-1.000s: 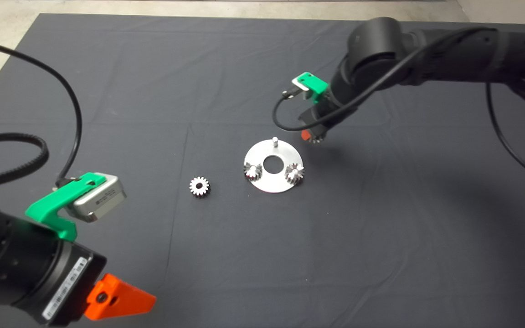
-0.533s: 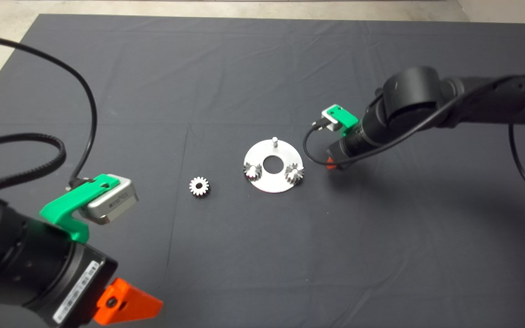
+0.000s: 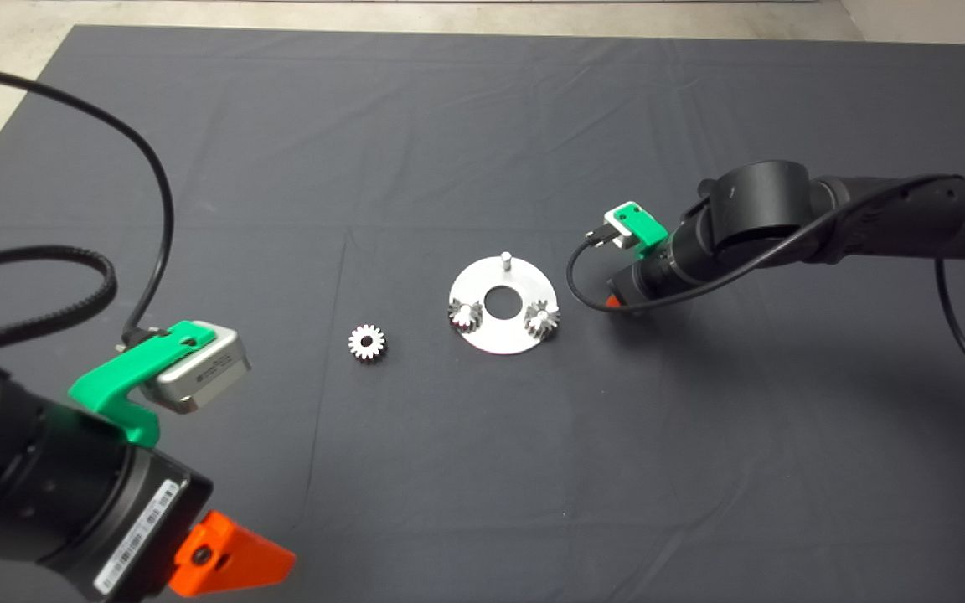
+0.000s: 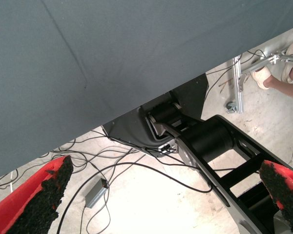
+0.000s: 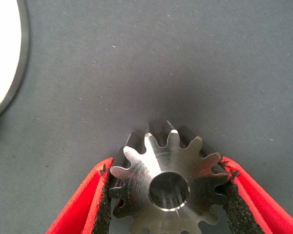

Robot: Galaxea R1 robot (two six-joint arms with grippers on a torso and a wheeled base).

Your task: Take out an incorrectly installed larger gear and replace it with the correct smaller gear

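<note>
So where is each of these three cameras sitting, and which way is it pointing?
Head: above, looking down at the mat, plate and both arms.
Left wrist: on the waiting left gripper, facing past the mat's edge to the floor; open red fingers show.
Right wrist: low over the mat, on the larger gear in the right gripper.
Shared: right wrist and head both show the plate.

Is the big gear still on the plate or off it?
Off. The big gear sits clamped in the right pincer beside the plate, whose rear peg stands bare.
</note>
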